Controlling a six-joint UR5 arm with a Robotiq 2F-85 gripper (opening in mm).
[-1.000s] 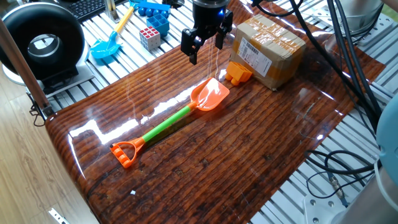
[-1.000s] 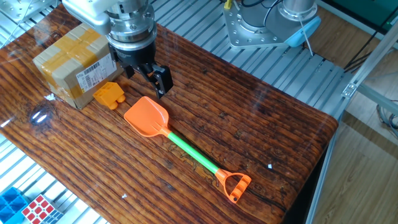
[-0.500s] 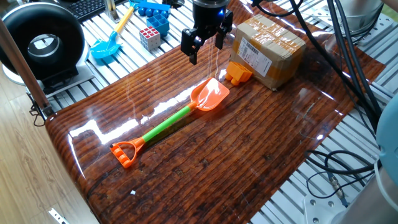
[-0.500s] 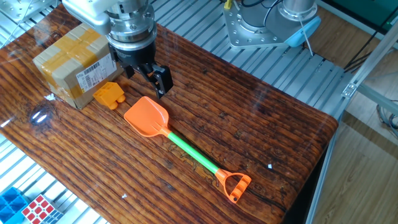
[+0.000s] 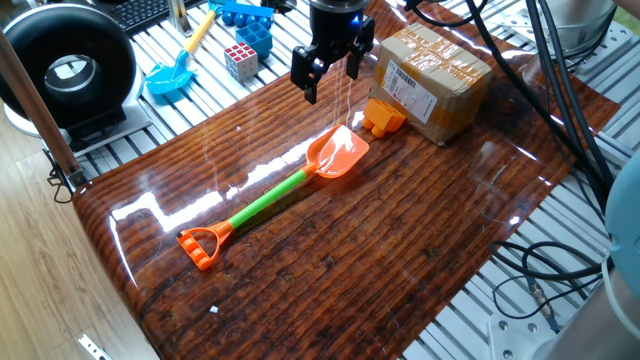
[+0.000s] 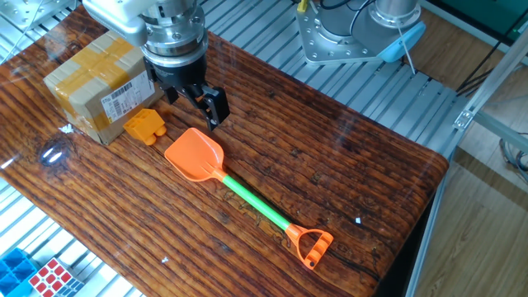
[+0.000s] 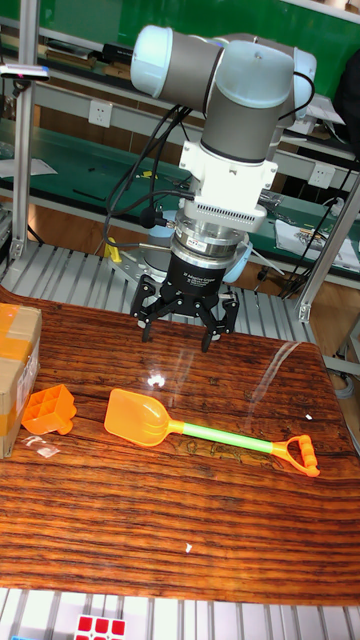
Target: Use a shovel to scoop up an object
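The shovel lies flat on the wooden table, its orange blade (image 5: 340, 153) (image 6: 195, 154) (image 7: 137, 417) pointing at the object, its green shaft (image 5: 268, 201) (image 6: 256, 205) running to the orange loop end (image 5: 203, 245) (image 6: 310, 245). The object, a small orange brick (image 5: 382, 117) (image 6: 144, 126) (image 7: 48, 411), rests against the cardboard box just beyond the blade tip. My gripper (image 5: 329, 76) (image 6: 195, 102) (image 7: 181, 323) hangs open and empty above the table, behind the blade, touching nothing.
A brown cardboard box (image 5: 432, 78) (image 6: 97, 75) stands behind the brick. Off the wooden board sit a blue toy shovel (image 5: 174, 72), a puzzle cube (image 5: 241, 61) (image 6: 49, 276) and a black round device (image 5: 70, 68). Cables (image 5: 530, 80) trail at the right.
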